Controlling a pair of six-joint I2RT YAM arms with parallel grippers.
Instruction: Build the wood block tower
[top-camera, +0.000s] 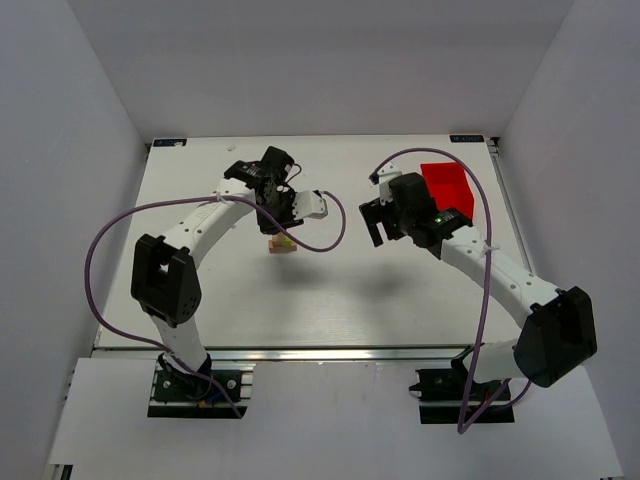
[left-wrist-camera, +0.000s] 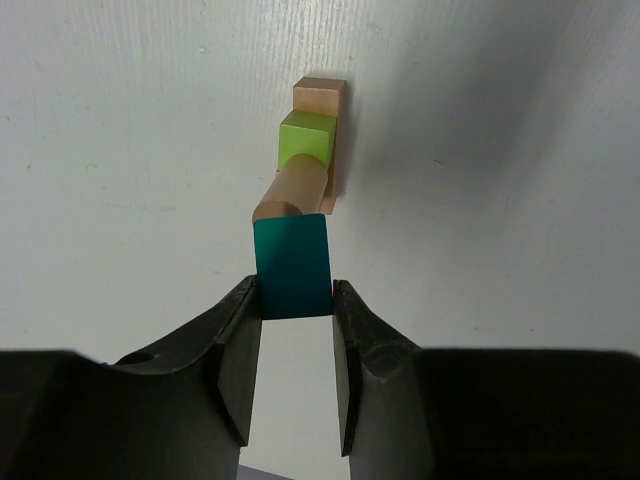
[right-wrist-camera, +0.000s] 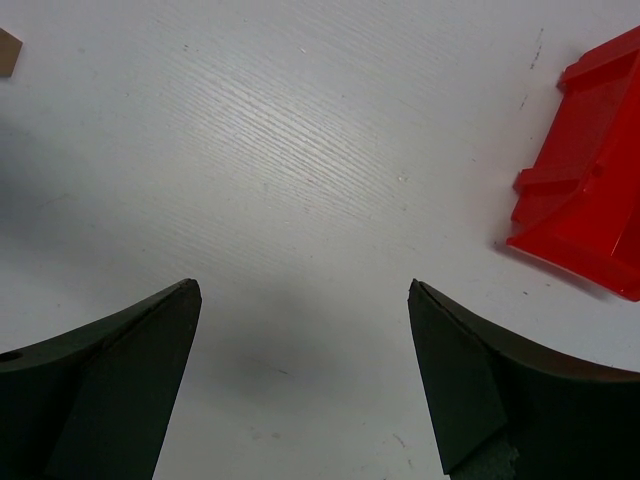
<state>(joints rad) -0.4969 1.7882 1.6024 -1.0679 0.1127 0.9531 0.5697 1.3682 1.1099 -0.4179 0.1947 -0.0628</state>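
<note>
In the left wrist view the wood block tower stands on the white table: a tan base block (left-wrist-camera: 320, 100), a lime-green block (left-wrist-camera: 305, 136) and a tan cylinder (left-wrist-camera: 293, 190) above it. My left gripper (left-wrist-camera: 296, 295) is shut on a teal block (left-wrist-camera: 291, 260), held by its sides right over the cylinder; whether it rests on the cylinder I cannot tell. In the top view the tower (top-camera: 281, 243) sits just under the left gripper (top-camera: 277, 215). My right gripper (top-camera: 380, 225) is open and empty over bare table (right-wrist-camera: 304, 288), to the right of the tower.
A red plastic bin (top-camera: 447, 188) stands at the back right, close behind the right gripper; its edge shows in the right wrist view (right-wrist-camera: 590, 210). A tan block corner (right-wrist-camera: 8, 52) shows at that view's far left edge.
</note>
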